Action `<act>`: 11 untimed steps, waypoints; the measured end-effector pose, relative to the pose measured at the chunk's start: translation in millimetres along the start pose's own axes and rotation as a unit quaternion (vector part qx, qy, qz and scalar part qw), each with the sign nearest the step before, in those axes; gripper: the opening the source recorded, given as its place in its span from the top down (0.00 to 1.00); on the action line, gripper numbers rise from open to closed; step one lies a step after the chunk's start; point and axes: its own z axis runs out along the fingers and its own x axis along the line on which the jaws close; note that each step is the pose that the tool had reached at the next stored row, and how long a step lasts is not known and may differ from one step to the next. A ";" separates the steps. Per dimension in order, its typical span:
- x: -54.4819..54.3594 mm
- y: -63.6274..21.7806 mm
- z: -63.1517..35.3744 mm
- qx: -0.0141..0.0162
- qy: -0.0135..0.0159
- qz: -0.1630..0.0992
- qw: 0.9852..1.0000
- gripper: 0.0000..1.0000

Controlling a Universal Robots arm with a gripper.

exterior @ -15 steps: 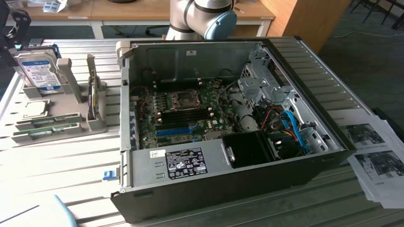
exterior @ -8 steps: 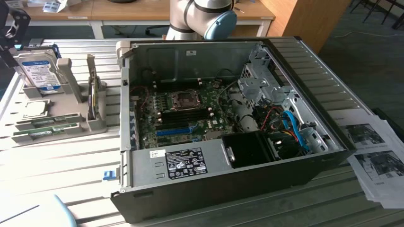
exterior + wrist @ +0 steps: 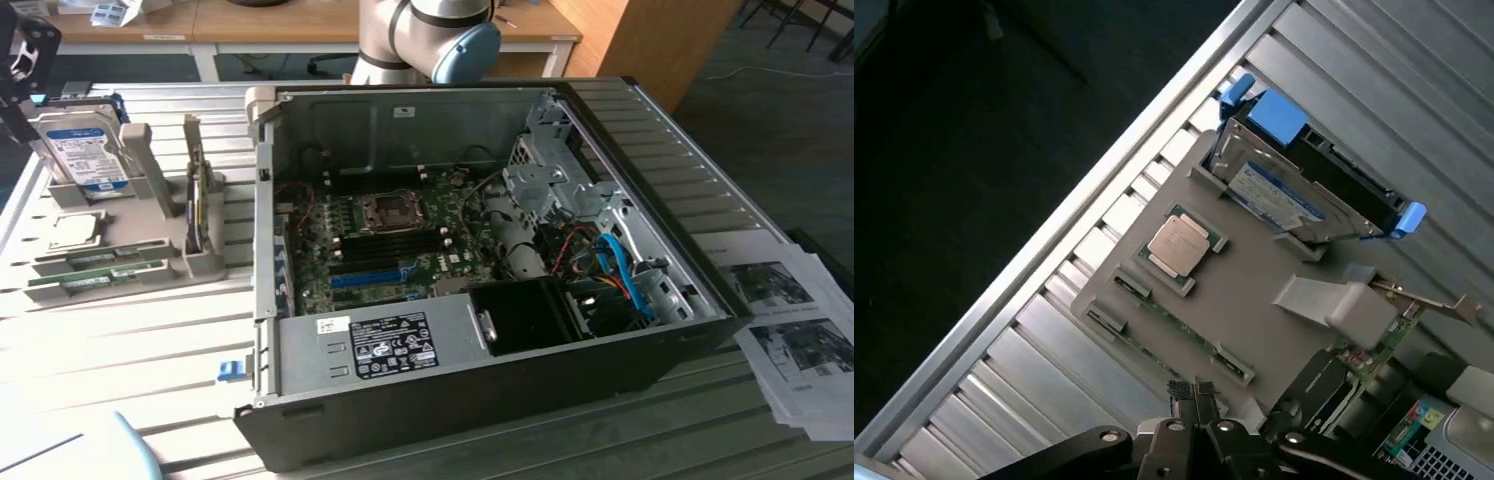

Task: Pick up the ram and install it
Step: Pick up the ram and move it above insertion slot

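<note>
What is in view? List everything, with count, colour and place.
computer case: one, black and grey, open, mid-table
motherboard: one, green, inside the case
slot strip: one, bright blue, on the motherboard
holder tray: one, grey, at the exterior view's left of the case
ram: two sticks, green, lying in the tray's slots
hard drive: one, silver with a blue-white label, upright in the tray
processor chip: one, silver, flat on the tray
printed sheets: several, white, at the exterior view's right
table: one, slatted metal
arm: one, grey and blue, behind the case
gripper: one, black, shut, over the tray beside the ram
</note>
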 end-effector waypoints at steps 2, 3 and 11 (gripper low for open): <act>0.0 0.0 0.1 0.000 0.001 -0.017 1.000 0.91; 0.0 0.0 0.1 0.000 0.001 -0.026 1.000 0.91; 0.0 0.0 0.3 0.000 0.004 -0.095 0.995 0.91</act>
